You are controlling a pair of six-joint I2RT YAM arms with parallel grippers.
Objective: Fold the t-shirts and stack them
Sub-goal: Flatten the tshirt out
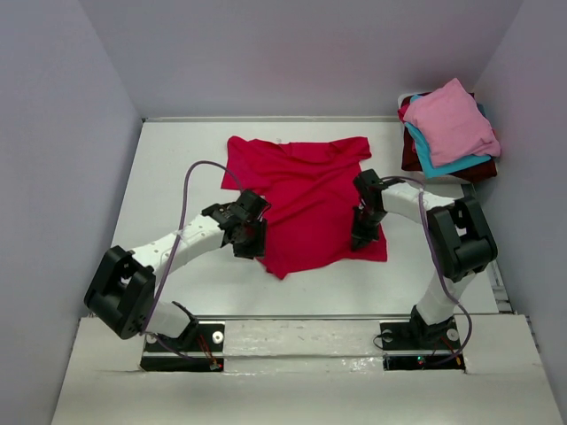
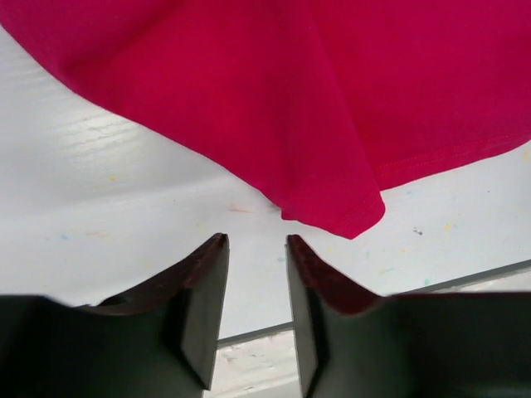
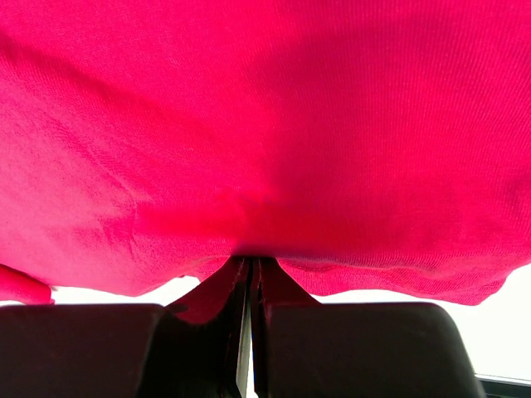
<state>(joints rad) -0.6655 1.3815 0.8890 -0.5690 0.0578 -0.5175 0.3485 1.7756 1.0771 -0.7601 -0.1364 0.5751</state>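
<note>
Far right corner of the surface: stack, pink over teal over maroon, well apart from the red shirt. Red shirt lies mid-surface, mostly flat, collar to the far edge, hem toward the arm bases, long axis far-to-near, slightly skewed. Arms reach over its two side edges. Right wrist view alone shows the right fingers pinched on its edge. Left wrist view shows the left fingers narrowly apart, empty, a hem corner just ahead.

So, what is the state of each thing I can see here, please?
Crimson-red cloth t-shirt: spread out, unfolded.
Light pink cloth t-shirt: folded, top of stack.
Teal-blue cloth t-shirt: folded, beneath the pink.
Dark maroon cloth t-shirt: stacked, at the bottom.
Left tool: open, empty.
Right tool: shut on the crimson-red t-shirt.
</note>
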